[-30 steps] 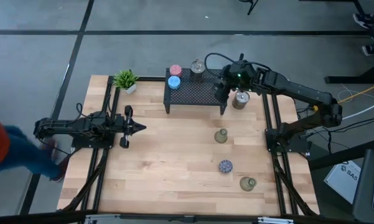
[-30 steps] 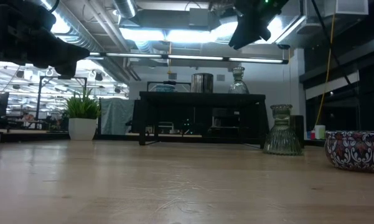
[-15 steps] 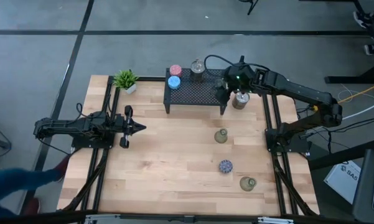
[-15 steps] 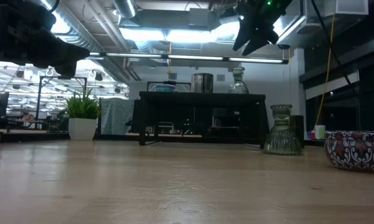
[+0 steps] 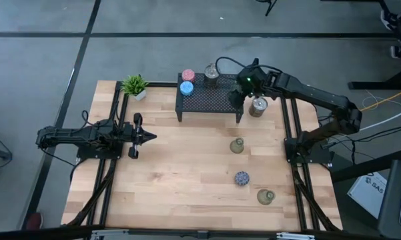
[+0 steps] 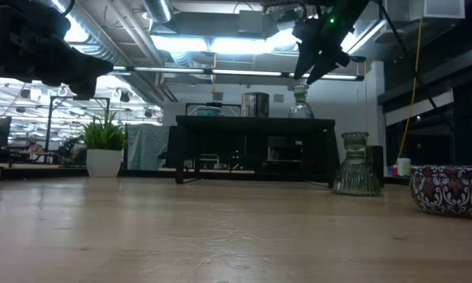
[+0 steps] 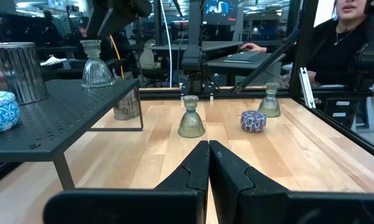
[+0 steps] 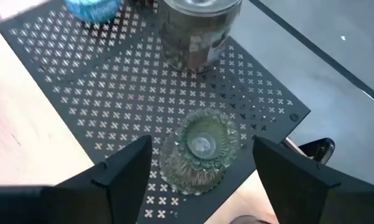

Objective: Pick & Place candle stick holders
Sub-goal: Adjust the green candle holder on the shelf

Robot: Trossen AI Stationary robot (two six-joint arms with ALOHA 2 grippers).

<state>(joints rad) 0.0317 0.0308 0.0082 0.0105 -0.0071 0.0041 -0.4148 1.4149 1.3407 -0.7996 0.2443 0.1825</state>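
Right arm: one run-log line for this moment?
right gripper: open, above glass holder on black rack | left gripper: shut, idle over table

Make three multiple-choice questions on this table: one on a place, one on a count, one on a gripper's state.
1. The clear glass holder under the right gripper stands: A on the black rack; B on the wood; C by the plant.
2. Holders on the rack: A one; B four; C eight.
3. The left gripper is: A shut; B wide open; C round a holder.
Answers: A, mesh lies under it; B, pink holder, light blue holder, silver holder and the glass one; A, its fingers meet, empty.
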